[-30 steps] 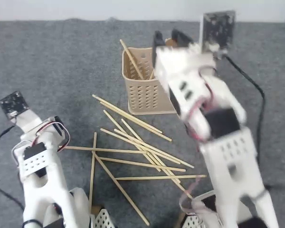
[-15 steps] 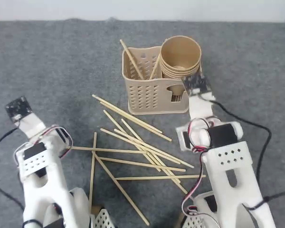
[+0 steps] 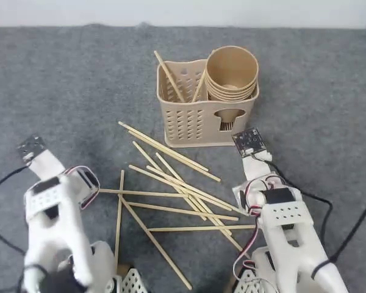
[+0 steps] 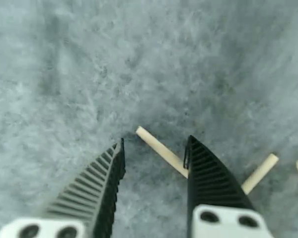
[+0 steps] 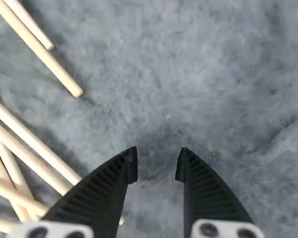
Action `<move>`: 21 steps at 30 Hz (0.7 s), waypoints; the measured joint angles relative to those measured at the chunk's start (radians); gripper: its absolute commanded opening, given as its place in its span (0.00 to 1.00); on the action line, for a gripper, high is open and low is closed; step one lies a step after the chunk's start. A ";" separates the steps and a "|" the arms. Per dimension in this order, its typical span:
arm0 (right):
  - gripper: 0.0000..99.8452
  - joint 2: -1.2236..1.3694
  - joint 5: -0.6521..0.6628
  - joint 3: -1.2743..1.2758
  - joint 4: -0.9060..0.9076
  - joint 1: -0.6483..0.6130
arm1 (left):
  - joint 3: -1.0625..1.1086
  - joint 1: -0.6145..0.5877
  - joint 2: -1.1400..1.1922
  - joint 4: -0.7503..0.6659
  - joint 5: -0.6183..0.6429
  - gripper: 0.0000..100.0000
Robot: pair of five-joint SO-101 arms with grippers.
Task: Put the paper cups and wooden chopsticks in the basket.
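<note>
Wooden chopsticks (image 3: 177, 189) lie scattered on grey carpet (image 3: 79, 73) before the basket (image 3: 186, 122), which holds stacked cups (image 3: 232, 70); left gripper (image 4: 155, 143) fingers spread, one chopstick (image 4: 150, 139) end between them, running behind one finger; right gripper (image 5: 157, 152) fingers parted over carpet, chopsticks just beside.

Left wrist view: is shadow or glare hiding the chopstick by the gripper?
Left wrist view: no glare; the chopstick stands out pale against a soft shadow on the carpet by the left gripper. Right wrist view: a like shadow lies before the right gripper. High view: even light.
</note>
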 measured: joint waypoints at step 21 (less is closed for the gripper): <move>0.14 0.000 0.000 0.012 -0.012 0.000 | -0.252 0.203 0.210 0.132 -0.066 0.01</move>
